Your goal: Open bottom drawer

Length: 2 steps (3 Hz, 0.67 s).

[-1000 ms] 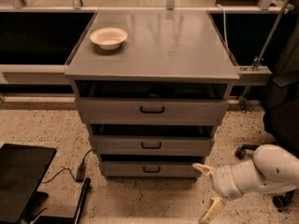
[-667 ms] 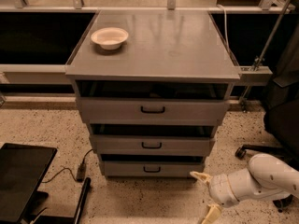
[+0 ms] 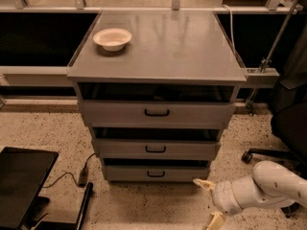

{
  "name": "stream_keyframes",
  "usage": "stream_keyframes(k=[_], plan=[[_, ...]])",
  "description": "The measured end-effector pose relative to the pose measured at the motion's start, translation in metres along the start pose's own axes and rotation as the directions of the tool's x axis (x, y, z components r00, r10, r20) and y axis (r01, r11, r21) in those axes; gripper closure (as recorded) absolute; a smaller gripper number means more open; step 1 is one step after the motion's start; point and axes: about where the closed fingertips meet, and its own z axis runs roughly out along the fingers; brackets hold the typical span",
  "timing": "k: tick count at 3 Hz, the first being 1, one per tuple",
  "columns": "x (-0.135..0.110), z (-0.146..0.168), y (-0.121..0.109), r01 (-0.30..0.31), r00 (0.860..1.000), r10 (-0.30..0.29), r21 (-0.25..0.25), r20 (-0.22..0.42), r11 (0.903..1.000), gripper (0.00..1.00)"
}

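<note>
Gripper (image 3: 209,202) low at 5 o'clock in the frame, jaws apart, holding nothing, not touching the bottom drawer (image 3: 129,173).

We see the grey three-drawer cabinet (image 3: 163,56) in mid-frame. The bottom drawer is its lowest front, at 6 o'clock from centre, with a small black loop handle (image 3: 156,174) and a dark gap above it. The gripper sits near the drawer's right end, at 4 o'clock from the handle, and its upper finger (image 3: 203,183) is just beside the front's lower right corner. The white arm (image 3: 268,188) comes in from 4 o'clock. A white bowl (image 3: 112,38) sits on the cabinet top at 11 o'clock. A black flat case (image 3: 19,186) lies on the speckled floor (image 3: 57,133) at 8 o'clock, and a chair base (image 3: 268,153) stands at 3 to 4 o'clock.
</note>
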Motion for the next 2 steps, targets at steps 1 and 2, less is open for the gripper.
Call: stream_keyframes(k=[1, 2], plan=[[-0.002, 0.051, -0.009, -0.038, 0.999, 0.038, -0.010, 0.027, 0.9992, 0.00], [-0.015, 0.104, -0.036, -0.135, 0.990, 0.133, 0.045, 0.045, 0.9899, 0.00]])
